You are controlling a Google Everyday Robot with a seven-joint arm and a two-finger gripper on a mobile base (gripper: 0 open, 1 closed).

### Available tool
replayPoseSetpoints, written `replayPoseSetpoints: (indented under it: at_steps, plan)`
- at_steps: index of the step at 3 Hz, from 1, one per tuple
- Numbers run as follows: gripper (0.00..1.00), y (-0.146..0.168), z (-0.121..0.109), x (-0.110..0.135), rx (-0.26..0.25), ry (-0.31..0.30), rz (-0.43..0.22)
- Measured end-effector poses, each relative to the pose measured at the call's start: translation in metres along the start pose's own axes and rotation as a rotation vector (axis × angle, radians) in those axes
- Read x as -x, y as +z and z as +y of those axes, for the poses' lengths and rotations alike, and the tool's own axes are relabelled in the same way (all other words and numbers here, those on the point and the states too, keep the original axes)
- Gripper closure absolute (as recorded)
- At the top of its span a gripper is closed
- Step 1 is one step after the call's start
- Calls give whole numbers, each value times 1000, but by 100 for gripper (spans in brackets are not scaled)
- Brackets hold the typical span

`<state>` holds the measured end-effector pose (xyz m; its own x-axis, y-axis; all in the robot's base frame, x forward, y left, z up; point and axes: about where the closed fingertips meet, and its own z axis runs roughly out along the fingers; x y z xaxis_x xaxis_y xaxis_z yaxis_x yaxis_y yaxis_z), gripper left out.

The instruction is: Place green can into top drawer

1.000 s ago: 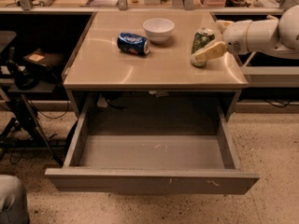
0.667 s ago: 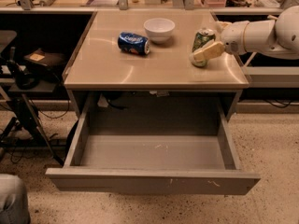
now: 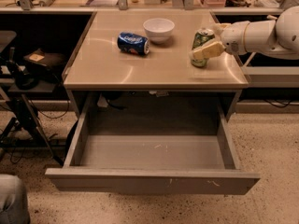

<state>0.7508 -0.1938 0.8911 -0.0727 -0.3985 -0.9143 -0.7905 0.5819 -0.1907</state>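
Compared with the two views from the last second: no clear change. The slim green-and-pale-yellow drink can with the silver top stands at the same spot on the right rear part of the beige tabletop, leaning slightly as it did then, its base apparently on the surface. The white robot arm reaches in from the right edge at the same height and angle, and the pincer sits at the can as it did a second ago, its pale end crossing the can's lower front. Interpretation: the approach looks finished, but the lift has not begun; the task stands at the grasp stage, with the whole transfer left to do. Pincer state: cannot tell how far it is open or closed, or whether it is clenched on the can, since the far side is hidden behind the can itself. Relative position: can and pincer overlap in the view, the pincer coming from the can's right and slightly in front, and the can's silver top shows clear above it. The wide, shallow grey metal top drawer is pulled fully out below the tabletop's front edge, with nothing visible inside; it lies well in front of and lower than the can. The blue soda can on its side and the small white bowl sit to the can's left, apart from it and out of the likely path to the drawer.
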Motion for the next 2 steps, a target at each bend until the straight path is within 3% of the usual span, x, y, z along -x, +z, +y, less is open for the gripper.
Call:
replayPoseSetpoints:
  at_steps: [2]
  plan:
    - [57,0,0,0,0,0,0]
